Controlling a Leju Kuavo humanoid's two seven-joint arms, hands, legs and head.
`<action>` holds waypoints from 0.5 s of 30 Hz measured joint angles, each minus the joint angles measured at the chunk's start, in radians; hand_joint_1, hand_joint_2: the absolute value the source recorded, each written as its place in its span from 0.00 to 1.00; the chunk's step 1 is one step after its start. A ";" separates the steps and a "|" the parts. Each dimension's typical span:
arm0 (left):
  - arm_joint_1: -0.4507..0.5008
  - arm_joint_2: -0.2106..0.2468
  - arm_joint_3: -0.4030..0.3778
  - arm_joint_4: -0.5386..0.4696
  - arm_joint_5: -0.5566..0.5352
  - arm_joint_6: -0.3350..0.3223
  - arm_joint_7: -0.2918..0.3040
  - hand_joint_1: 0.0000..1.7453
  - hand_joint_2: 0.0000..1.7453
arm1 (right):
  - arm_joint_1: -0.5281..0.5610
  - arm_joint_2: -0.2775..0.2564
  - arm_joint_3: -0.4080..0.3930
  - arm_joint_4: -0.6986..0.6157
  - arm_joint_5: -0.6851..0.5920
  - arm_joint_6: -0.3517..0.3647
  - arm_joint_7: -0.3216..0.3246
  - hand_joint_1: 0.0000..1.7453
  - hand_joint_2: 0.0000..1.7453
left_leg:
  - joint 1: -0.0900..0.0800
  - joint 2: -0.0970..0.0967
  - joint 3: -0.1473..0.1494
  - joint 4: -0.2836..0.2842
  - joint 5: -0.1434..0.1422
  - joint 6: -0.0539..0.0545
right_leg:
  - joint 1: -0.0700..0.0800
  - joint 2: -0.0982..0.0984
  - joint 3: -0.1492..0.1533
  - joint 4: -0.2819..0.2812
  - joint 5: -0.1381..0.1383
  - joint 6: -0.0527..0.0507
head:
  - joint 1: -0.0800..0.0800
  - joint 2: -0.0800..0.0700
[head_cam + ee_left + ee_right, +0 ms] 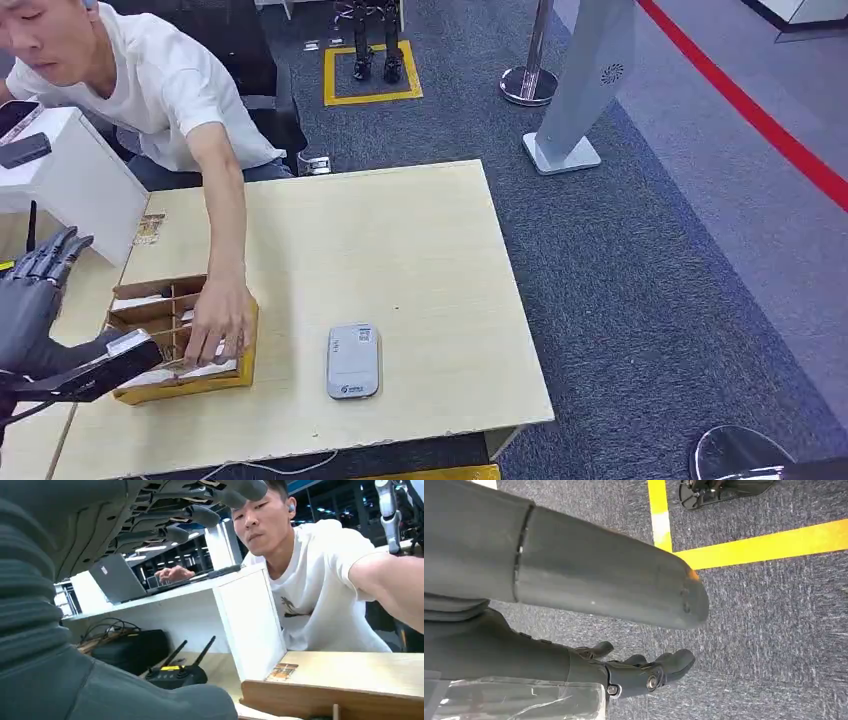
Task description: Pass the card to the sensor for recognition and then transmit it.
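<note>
A cardboard box point(136, 391) with compartments stands at the left front of the wooden table point(400, 240), with white cards point(140, 300) in it. A person in a white shirt point(160, 80) reaches in, their hand point(215, 335) resting on the cards. The grey sensor point(353, 361) lies flat to the right of the box. My left hand point(35, 300) is raised beside the box's left end, fingers point(165, 510) spread, holding nothing. In the right wrist view my right hand point(624, 672) hangs over grey carpet, holding nothing.
A white cabinet point(70, 180) stands at the table's left rear, with a black device with antennas point(175, 672) beside it. On the carpet beyond are a grey pillar stand point(580, 90), a stanchion base point(528, 85) and a yellow floor marking point(370, 98).
</note>
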 joint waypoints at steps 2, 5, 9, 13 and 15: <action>0.000 0.005 0.000 0.000 0.000 -0.002 -0.002 0.00 1.00 | 0.000 0.000 0.000 0.000 0.000 0.000 0.000 0.00 0.00 | 0.000 0.000 0.000 0.000 0.000 0.000 | 0.000 0.000 0.000 0.000 0.000 0.000 | 0.000 0.000; 0.000 0.011 0.000 -0.004 0.000 -0.003 -0.003 0.00 1.00 | 0.000 0.000 0.000 0.000 0.000 0.000 -0.001 0.00 0.00 | 0.000 0.000 0.000 0.000 0.000 0.000 | 0.000 0.000 0.000 0.000 0.000 0.000 | 0.000 0.000; 0.000 0.014 -0.004 -0.010 -0.003 -0.004 -0.003 0.00 1.00 | 0.000 0.000 0.000 0.000 0.000 0.000 -0.001 0.00 0.00 | 0.000 0.000 0.000 0.000 0.000 0.000 | 0.000 0.000 0.000 0.000 0.000 0.000 | 0.000 0.000; 0.000 0.015 -0.010 -0.013 -0.005 -0.004 -0.003 0.00 1.00 | 0.000 0.000 0.000 0.000 0.000 0.000 0.000 0.00 0.00 | 0.000 0.000 0.000 0.000 0.000 0.000 | 0.000 0.000 0.000 0.000 0.000 0.000 | 0.000 0.000; 0.000 0.018 -0.012 -0.014 -0.005 -0.004 -0.003 0.00 1.00 | 0.000 0.000 0.000 0.000 0.000 0.000 0.000 0.00 0.00 | 0.000 0.000 0.000 0.000 0.000 0.000 | 0.000 0.000 0.000 0.000 0.000 0.000 | 0.000 0.000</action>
